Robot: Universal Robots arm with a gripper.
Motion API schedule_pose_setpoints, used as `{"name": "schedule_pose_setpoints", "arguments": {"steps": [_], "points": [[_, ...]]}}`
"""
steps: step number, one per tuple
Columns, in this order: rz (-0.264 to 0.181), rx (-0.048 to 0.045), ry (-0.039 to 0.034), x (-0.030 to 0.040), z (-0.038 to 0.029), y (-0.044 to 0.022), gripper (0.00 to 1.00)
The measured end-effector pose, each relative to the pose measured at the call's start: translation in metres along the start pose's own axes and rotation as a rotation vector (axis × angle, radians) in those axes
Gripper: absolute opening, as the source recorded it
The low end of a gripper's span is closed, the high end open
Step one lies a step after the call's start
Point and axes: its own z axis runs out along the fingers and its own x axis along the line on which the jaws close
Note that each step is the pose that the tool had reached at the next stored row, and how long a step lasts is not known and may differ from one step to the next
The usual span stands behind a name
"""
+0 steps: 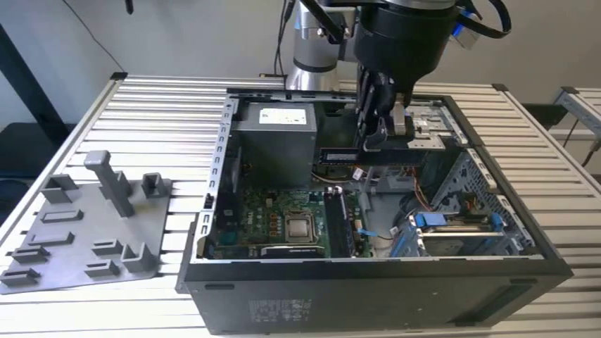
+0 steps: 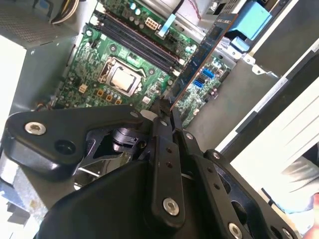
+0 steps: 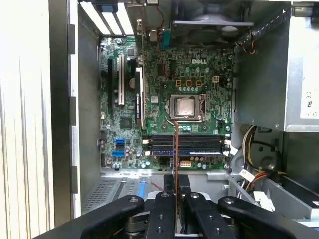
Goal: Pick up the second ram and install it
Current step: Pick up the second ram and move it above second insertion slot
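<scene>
Gripper (image 3: 176,183) hangs over the open case (image 1: 376,289), above the board (image 3: 164,79) and its slots (image 3: 199,145), clamped on the ram (image 2: 202,52), which is held on edge, clear of them. Risk: a slight skew or offset could jam it against a slot's latches.

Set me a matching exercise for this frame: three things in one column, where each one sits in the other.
Things:
1. thin dark-green memory stick
2. grey plastic tray with upright posts
3. square silver processor socket

Places:
A. on the silver slatted table, outside the case
B. on the green motherboard
C. clamped in the black tool, above the open black computer case

Pairs: 1-C, 2-A, 3-B.
</scene>
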Motion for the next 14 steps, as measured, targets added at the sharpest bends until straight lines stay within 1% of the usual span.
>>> {"name": "schedule_pose_setpoints", "arguments": {"steps": [10, 12, 14], "points": [[-0.001, 0.0000, 0.0000, -0.0008, 0.0000, -0.0001, 0.14], [-0.001, 0.0000, 0.0000, -0.0042, 0.0001, -0.0001, 0.14], [-0.001, 0.0000, 0.0001, -0.0105, 0.0002, 0.0000, 0.14]]}}
